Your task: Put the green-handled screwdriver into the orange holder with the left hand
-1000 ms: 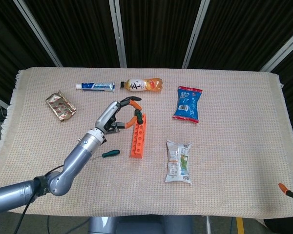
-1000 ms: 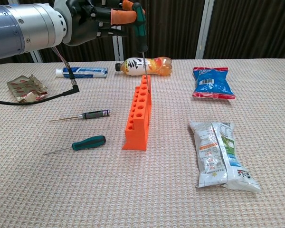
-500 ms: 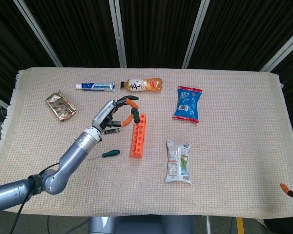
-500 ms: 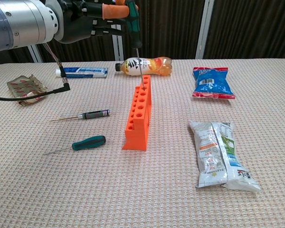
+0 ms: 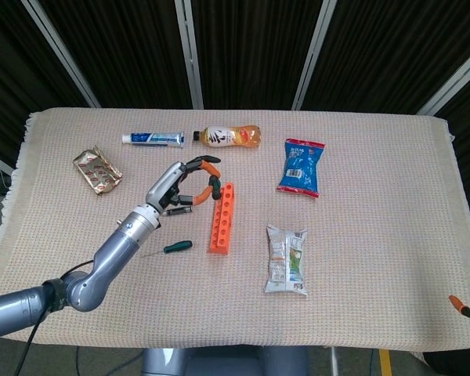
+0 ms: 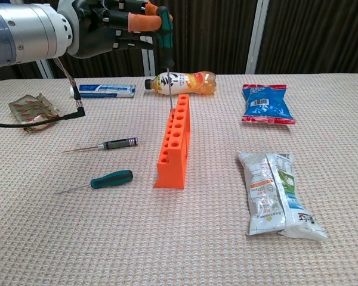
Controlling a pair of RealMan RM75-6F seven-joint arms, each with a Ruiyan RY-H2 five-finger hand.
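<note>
Shifted since a second ago: left hand (image 6: 110, 27) and its green-handled screwdriver (image 6: 165, 36) have drawn slightly left, so the shaft tip now hangs just left of the far end of the orange holder (image 6: 175, 140) rather than over its far holes.

Green-handled screwdriver: held aloft, long axis close to vertical, handle up, bare shaft pointing down at the counter (image 6: 179, 238). Tip is level with the holder's top edge in the chest view; whether it touches the holder cannot be told. Not seated in any hole.

Left hand: fingers (image 6: 138, 22) closed on the handle, orange tips pinching its upper part from the left; the handle sits at the right end of the hand and the shaft hangs free below it. In the head view the hand (image 5: 180, 184) lies left of the holder (image 5: 222, 218).

Right hand: only orange fingertips show at the right edge, head view (image 5: 464, 307); whether spread or closed cannot be told.

Also on the counter:
- second green screwdriver (image 6: 110, 179), flat, left of the holder
- black-handled screwdriver (image 6: 119, 143), flat, farther back
- toothpaste tube (image 6: 104, 90)
- drink bottle (image 6: 182, 83)
- blue snack bag (image 6: 267, 103)
- white snack bag (image 6: 274, 193)
- foil packet (image 6: 30, 110)
</note>
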